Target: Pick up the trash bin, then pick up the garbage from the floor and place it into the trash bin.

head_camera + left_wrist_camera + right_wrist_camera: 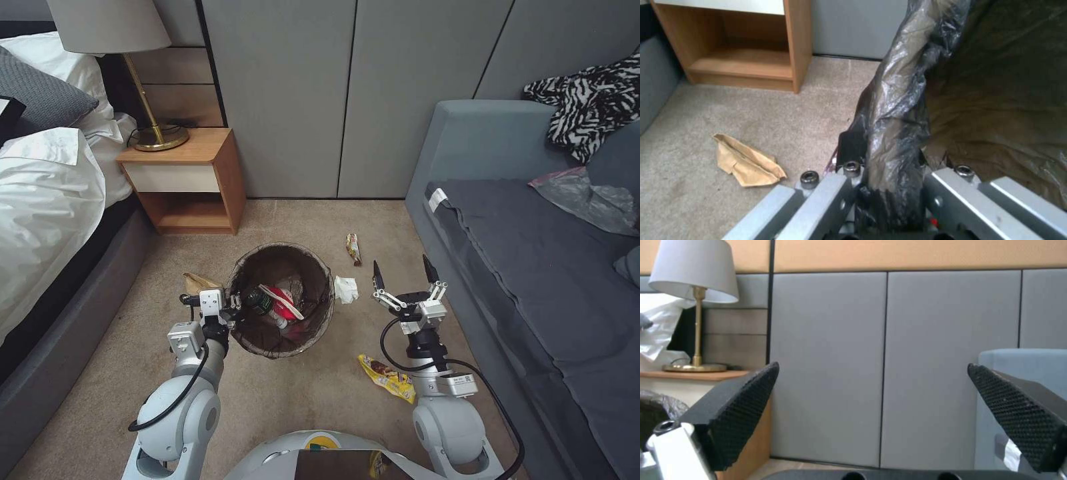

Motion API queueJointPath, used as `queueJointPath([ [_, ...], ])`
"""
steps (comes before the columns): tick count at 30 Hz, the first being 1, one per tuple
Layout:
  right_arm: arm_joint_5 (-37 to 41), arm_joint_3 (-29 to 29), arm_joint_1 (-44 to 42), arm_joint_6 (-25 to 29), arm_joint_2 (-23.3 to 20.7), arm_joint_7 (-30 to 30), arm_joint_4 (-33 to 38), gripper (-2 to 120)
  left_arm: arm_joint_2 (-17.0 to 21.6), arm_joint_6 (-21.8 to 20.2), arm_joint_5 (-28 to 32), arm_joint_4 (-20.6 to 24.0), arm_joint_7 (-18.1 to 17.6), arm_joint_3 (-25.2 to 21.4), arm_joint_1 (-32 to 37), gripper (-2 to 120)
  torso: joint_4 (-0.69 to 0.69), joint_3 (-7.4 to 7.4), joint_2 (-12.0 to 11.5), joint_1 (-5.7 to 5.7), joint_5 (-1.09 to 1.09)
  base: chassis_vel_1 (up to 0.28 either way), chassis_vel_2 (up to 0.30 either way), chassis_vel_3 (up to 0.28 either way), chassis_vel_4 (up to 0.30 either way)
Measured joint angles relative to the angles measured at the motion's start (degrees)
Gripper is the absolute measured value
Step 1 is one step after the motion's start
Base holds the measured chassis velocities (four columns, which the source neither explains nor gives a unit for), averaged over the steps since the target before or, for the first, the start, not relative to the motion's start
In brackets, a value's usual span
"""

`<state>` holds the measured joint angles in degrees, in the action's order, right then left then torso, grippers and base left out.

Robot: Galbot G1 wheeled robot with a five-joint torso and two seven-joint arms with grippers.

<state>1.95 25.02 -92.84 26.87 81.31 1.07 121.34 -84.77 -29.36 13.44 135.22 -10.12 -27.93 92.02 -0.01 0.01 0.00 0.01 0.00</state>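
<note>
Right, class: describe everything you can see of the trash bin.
The trash bin is round, lined with a dark brown-black plastic bag folded over its rim. It is held up off the carpet, mouth open. Inside lie a green-labelled bottle, a red cup and other litter. The left gripper is clamped on its lined rim.

The room is evenly and softly lit, with faint shadows cast on the carpet (300,400). Glare is seen on the bag liner (898,110). Both wrist views are fairly sharp.
</note>
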Motion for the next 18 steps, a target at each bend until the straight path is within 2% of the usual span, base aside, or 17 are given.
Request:
queueJointPath([
  [7, -1.41, -0.75, -1.12, -3.70, -0.41, 1.54, 0.44, 100, -0.03, -0.04, -0.06, 0.08, -0.03, 0.01, 0.08, 2, 0.01, -0.02, 0.00, -0.02, 0.01, 0.032, -0.027, -0.033, 0.029],
  [9, -1.77, -0.65, -2.97, -7.23, -0.94, 0.28, 1.64, 100, -0.04, -0.06, -0.06, 0.12, -0.03, -0.01, 0.08, 2, 0.00, -0.02, 0.00, -0.01, 0.00, 0.000, 0.000, 0.000, 0.000],
  [18, -1.51, -0.41, -7.74, -16.65, -2.43, -2.12, 3.49, 100, -0.02, -0.09, 0.01, 0.12, -0.02, -0.03, -0.08, 2, 0.00, -0.01, 0.00, -0.02, 0.00, 0.000, 0.000, 0.000, 0.000],
])
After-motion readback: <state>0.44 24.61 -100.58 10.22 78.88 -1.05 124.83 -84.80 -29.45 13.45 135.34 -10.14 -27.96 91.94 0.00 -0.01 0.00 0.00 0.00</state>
